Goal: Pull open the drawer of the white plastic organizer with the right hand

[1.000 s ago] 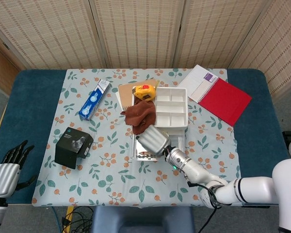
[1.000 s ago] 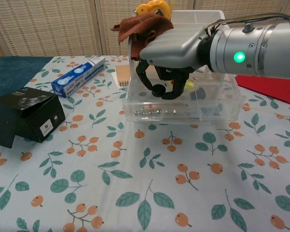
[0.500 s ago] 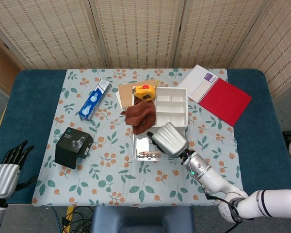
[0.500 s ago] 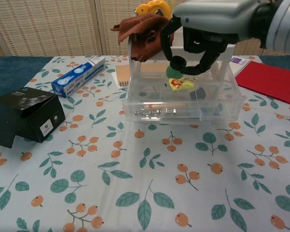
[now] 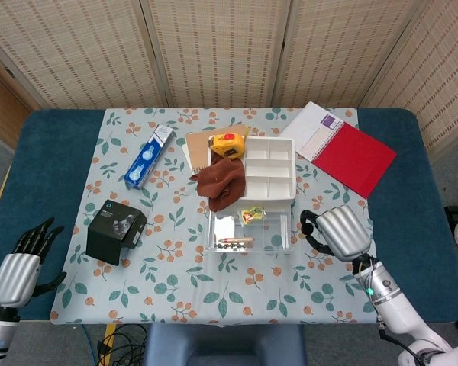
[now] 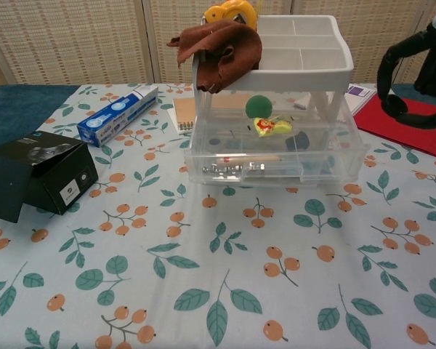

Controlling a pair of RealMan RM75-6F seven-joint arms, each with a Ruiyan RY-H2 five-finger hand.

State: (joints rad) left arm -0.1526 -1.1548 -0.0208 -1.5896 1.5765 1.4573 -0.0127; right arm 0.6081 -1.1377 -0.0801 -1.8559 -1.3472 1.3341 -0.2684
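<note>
**Right hand clear of the drawer, which stands pulled out**

The right hand (image 5: pixel 342 232) sits at lower right of centre in the head view, its silver back up and dark fingers curled inward around nothing. In the chest view only its black fingers (image 6: pixel 401 73) show, at the right edge, hooked in the air and touching nothing. The left hand (image 5: pixel 19 263) hangs at the lower left corner, over the table's near left corner, fingers apart and empty.

The drawer (image 5: pixel 250 231) lies just to the left of the right hand in the head view, near but apart from it. It is far nearer this hand than the other. Its long axis runs left to right across the frame, and its travel runs down the frame, toward the robot. To my eye it already juts out from under the white plastic organizer (image 5: pixel 269 169), so the pull looks largely done.

The drawer is clear, thin-walled plastic, glossy, with small items visible through it, among them a yellow packet (image 6: pixel 272 126) and a green ball (image 6: pixel 259 106). The organizer's top is an opaque white tray split into compartments, hard and smooth. A brown cloth (image 5: pixel 221 183), soft and rumpled, drapes over its left corner with a yellow tape measure (image 5: pixel 227 143) just behind.
</note>
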